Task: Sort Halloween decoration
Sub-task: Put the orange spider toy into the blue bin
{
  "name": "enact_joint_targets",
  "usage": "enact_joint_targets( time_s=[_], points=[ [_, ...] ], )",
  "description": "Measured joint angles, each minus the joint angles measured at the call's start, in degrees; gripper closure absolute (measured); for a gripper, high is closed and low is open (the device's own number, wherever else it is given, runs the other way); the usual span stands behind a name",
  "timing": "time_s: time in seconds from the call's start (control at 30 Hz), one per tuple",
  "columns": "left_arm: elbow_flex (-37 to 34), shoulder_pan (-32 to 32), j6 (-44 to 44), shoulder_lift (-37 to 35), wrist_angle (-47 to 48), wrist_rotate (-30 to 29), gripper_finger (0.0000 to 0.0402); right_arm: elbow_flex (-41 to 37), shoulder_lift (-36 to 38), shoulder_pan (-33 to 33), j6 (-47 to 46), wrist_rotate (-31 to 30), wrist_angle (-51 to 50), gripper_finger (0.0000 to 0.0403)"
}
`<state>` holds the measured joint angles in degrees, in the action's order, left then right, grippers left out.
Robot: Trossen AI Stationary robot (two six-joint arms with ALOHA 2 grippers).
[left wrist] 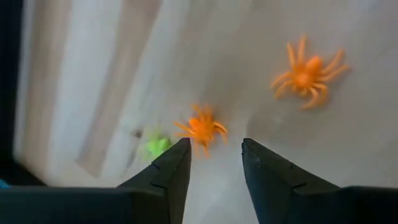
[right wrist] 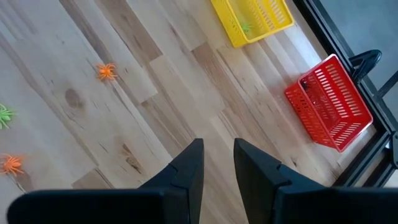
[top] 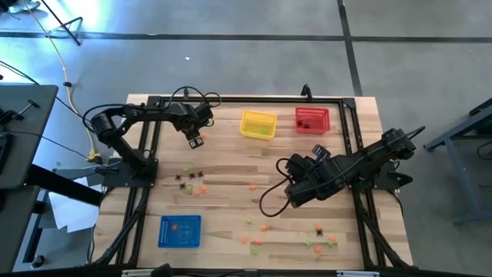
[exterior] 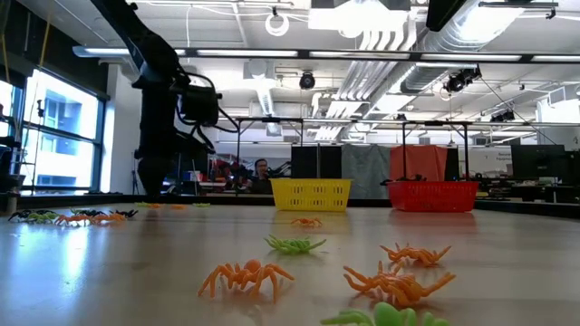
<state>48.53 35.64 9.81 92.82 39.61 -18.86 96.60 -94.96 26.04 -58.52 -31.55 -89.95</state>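
Orange, green and black spiders lie scattered over my wooden desk, and both my claws hang empty.

My left claw (top: pixel 196 140) hovers near the desk's far left corner, fingers (left wrist: pixel 168 171) parted a little, with nothing between them; just past their tips lie an orange spider (left wrist: pixel 202 127) and a green spider (left wrist: pixel 154 146), and another orange spider (left wrist: pixel 308 73) lies off to one side. My right claw (top: pixel 296 194) waits over the middle of the desk's right half, jaws slightly apart and empty. A black cluster (top: pixel 188 178) lies toward the left edge, and a mixed scatter (top: pixel 288 237) lies along the near edge. At the far edge stand the yellow basket (top: pixel 258 124) and the red basket (top: pixel 312 119); the blue basket (top: pixel 180 231) sits near the near left corner.
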Motion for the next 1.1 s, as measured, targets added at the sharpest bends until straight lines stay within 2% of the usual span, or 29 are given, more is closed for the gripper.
enact_joint_targets(
  time_s=[0.13,0.5,0.7,0.83,1.0,1.1],
  points=[
    [0.0,0.0,0.5,0.0,-1.9,-2.6,0.0256,0.0,0.0,0.0,0.0,-0.1,0.0,0.0320],
    [0.0,2.2,1.3,0.4,-2.3,-2.7,0.0251,0.0,0.0,0.0,0.0,-0.4,0.5,0.0320],
    [0.4,5.5,1.1,4.6,-2.1,1.0,0.0251,0.0,0.0,0.0,0.0,-0.4,0.5,0.0320],
    [0.9,6.4,1.1,7.2,-1.5,1.5,0.0251,0.0,0.0,0.0,0.0,-0.4,0.5,0.0320],
    [0.6,6.3,-0.5,6.2,-1.5,2.2,0.0257,0.0,0.0,0.0,0.0,-0.4,0.5,0.0320],
    [0.9,6.3,-2.5,5.2,-1.0,3.2,0.0277,0.0,0.0,0.0,0.5,-0.6,0.5,0.0320]
  ],
)
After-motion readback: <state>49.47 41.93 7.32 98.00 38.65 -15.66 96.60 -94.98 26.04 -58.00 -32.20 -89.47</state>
